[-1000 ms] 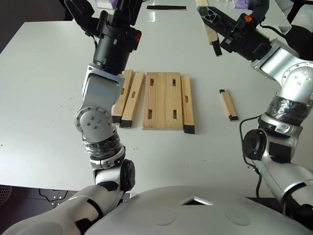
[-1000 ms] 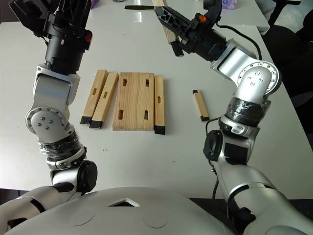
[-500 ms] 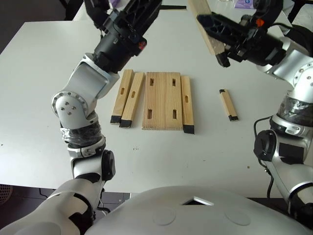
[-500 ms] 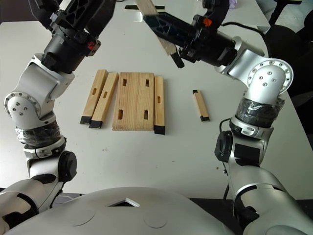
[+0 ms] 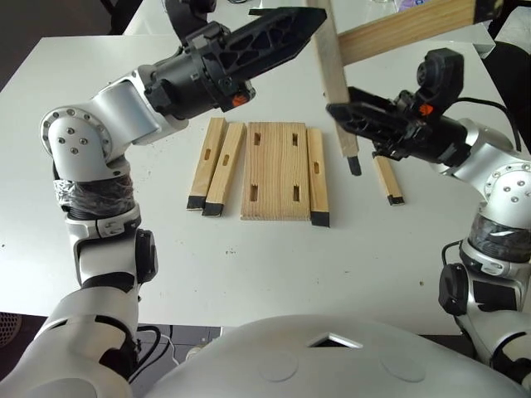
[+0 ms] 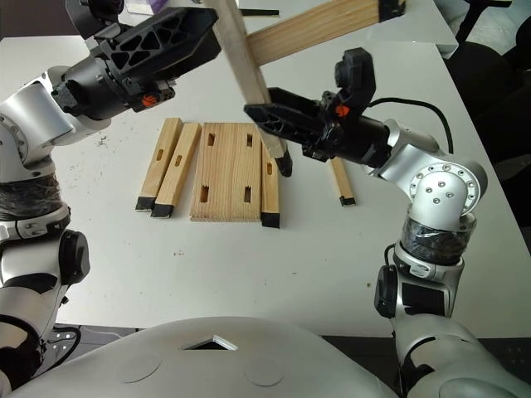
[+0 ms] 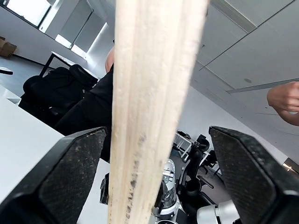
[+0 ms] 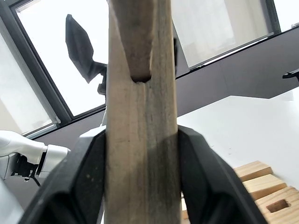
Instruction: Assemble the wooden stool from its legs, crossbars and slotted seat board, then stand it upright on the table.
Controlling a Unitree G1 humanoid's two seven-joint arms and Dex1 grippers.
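1. Right jaws clench a tilted wooden leg, black-capped end down, above the counter.
2. Left jaws, spread apart, straddle the same leg higher up.
3. An angled bar meets the leg between both jaws.
4. Beneath the jaws lie the seat board, a pair of slotted bars on its left-jaw side, a single bar touching its other side, and a short crossbar under the right jaws.
5. These parts lie well inside the counter's edges.

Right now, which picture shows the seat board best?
The left eye view: the seat board lies whole on the table, all four slots clear. The right eye view shows it too, with the held leg crossing near its corner. The right wrist view catches wood corners, unclear which.
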